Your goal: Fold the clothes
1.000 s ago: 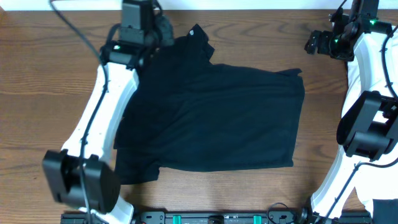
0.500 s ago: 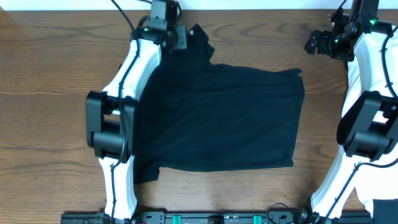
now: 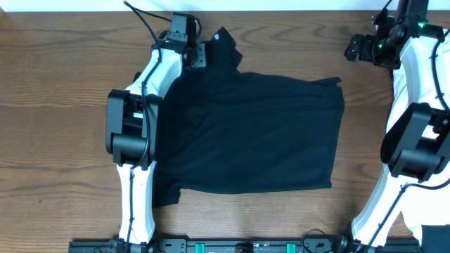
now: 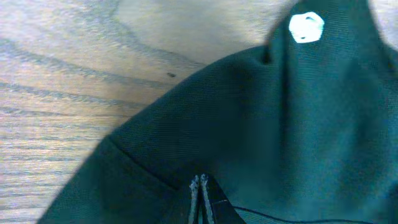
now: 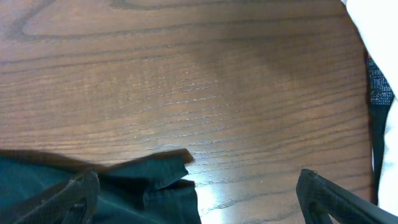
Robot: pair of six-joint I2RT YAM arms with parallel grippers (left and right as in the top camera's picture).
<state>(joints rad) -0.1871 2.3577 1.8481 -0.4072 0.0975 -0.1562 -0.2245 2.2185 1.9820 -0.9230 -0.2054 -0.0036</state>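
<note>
Beside the collar of the black shirt (image 3: 260,133), which lies spread on the bench (image 3: 56,105), my left hand (image 3: 200,53) has come down empty to the fabric, probably to start a fold. Beyond the shirt's opposite corner, my right hand (image 3: 360,48) hovers released.

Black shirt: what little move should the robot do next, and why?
Probably open the left hand and take hold of the black shirt. That hand is shut and empty over the fabric at the far edge, and the rest lies flat, unfolded.
</note>
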